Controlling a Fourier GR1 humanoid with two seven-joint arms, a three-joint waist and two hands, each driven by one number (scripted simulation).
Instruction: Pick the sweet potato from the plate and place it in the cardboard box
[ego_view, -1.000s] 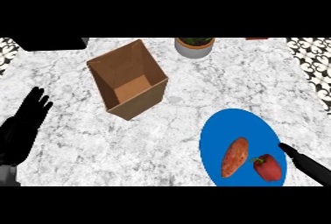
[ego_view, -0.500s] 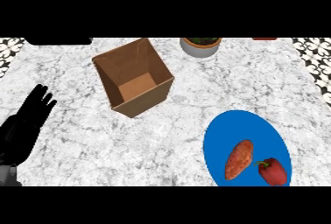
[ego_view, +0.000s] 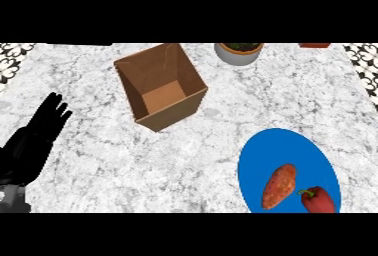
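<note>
One hand in view only: left hand (ego_view: 35, 145) at the left edge, near side, w/ its grey forearm coming up from the lower left corner. Fingers straight and pointing far-right, released, holding nothing; it lies over the marble counter (ego_view: 192, 150), well apart from everything else. Right hand doesn't show at all.

Sweet potato (ego_view: 280, 186) sits on the blue plate (ego_view: 284, 150), near right of the scene. It's an elongated orange-brown tuber, tapered at both ends, slightly fatter in the middle, w/ a dull mottled skin. Long axis runs near-left to far-right, lying flat on the plate's near half. Just beside it on the right, a red bell pepper (ego_view: 318, 200) w/ a green stem, close to but apparently not touching the sweet potato; pepper is partly cut off by the view's lower edge. Plate's far half is bare blue.

Cardboard box (ego_view: 161, 92) stands far-centre-left, open at the top, plain brown, turned at an angle to the counter edges; interior floor visible and lighter than the walls. Box is well apart from the plate, w/ bare marble between them.

Far edge: a grey pot (ego_view: 238, 53) w/ dark contents, just right of the box's far corner, not touching. Small red item (ego_view: 315, 45) at the far right edge, too cropped to identify.
</note>
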